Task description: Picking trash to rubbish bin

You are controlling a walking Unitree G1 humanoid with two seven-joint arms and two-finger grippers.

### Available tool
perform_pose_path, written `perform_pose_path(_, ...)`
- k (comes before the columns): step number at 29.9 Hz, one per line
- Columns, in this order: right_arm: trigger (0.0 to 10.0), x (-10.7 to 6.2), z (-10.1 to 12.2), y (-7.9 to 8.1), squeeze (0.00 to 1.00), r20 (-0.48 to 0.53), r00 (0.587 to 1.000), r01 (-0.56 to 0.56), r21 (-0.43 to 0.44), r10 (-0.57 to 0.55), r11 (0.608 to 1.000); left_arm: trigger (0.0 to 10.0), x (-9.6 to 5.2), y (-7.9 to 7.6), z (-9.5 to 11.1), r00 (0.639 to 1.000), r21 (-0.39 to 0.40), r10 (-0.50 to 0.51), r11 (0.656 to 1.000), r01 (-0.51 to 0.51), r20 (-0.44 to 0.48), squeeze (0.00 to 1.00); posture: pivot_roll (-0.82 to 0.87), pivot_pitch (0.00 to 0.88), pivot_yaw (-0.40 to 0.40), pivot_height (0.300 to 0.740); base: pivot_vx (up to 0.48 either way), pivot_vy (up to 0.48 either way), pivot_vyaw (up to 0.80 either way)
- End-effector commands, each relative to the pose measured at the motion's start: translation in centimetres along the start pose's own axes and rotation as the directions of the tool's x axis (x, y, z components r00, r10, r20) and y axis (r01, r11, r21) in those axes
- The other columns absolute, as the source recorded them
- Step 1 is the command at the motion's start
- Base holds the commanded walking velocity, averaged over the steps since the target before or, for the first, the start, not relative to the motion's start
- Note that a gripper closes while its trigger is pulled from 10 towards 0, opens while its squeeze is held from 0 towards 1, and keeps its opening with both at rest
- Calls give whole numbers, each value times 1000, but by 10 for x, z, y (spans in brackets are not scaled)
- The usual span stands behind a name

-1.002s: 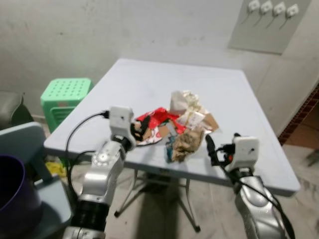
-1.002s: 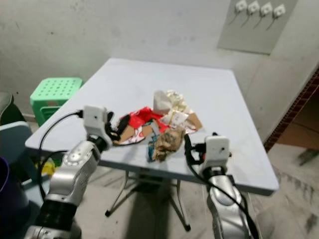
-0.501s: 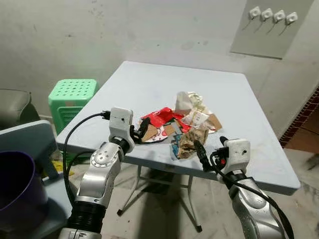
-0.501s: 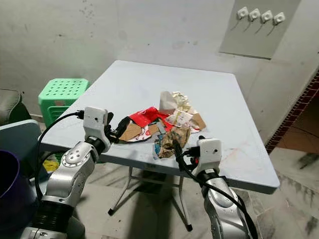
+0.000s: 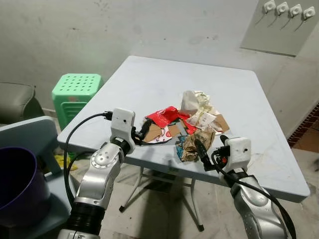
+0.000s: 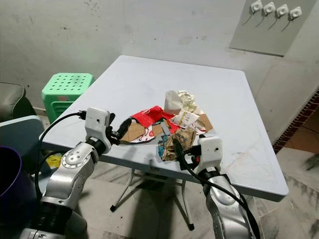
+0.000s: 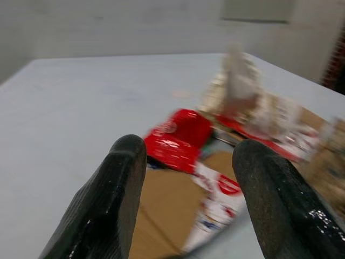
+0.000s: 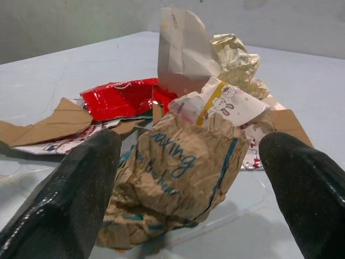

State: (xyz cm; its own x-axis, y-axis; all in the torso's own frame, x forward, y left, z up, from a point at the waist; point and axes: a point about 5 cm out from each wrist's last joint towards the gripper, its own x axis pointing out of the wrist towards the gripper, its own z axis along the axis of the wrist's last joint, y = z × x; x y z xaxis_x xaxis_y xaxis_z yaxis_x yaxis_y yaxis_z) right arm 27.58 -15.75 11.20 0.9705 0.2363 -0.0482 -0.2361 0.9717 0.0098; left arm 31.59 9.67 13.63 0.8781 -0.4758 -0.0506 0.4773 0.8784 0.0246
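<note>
**Reaching both grippers toward a pile of trash on a pale table**

Looking down through my head camera, I see a pale blue-grey square table [image 5: 149, 84] standing against a stained grey wall [image 5: 75, 35]. A heap of trash [image 5: 187, 124] lies near its front edge. A green plastic stool [image 5: 77, 92] stands to my left, a purple bin [image 5: 17, 186] closer in. My left gripper [image 5: 144, 128] sits at the red wrapper [image 5: 164, 115]; my right gripper [image 5: 203, 152] is at the crumpled brown paper bag [image 5: 197, 142].

My left wrist view has my fingers [image 7: 113, 205] spread apart, holding nothing, with brown cardboard [image 7: 167, 210] between them.

My right wrist view has my fingers [image 8: 64, 205] wide apart, straddling the brown bag without closing on it.
</note>
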Motion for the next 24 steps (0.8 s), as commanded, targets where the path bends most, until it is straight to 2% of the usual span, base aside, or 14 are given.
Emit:
perform_pose_path(1, 10000, 4, 0, -5, 0, -26, 999, 23, 14, -23, 1000, 10000, -1, -11, 1, 998, 41, -70, 997, 70, 1, 0, -33, 0, -52, 740, 0, 0, 0)
perform_pose_path(5, 10000, 7, 0, -6, 0, -33, 999, 19, 26, -18, 999, 10000, -2, -18, 0, 995, 51, -102, 993, 102, 0, 0, -34, 0, -51, 740, 0, 0, 0)
perform_pose_path(8, 10000, 12, -1, -6, 0, -45, 999, 12, 78, -9, 997, 10000, -2, -21, -1, 993, 47, -115, 992, 115, 0, 0, -32, 0, -51, 740, 0, 0, 0)
perform_pose_path(19, 10000, 38, -5, -5, 0, -85, 996, 21, 156, -8, 988, 10000, -1, -21, 3, 993, 46, -118, 992, 117, 13, 0, -25, 0, -55, 740, 0, 0, 0)
perform_pose_path(24, 10000, 41, -11, -3, 0, -122, 992, 20, 171, 1, 985, 10000, -1, -19, 5, 994, 47, -106, 993, 105, 19, 0, -13, 0, -63, 740, 0, 0, 0)
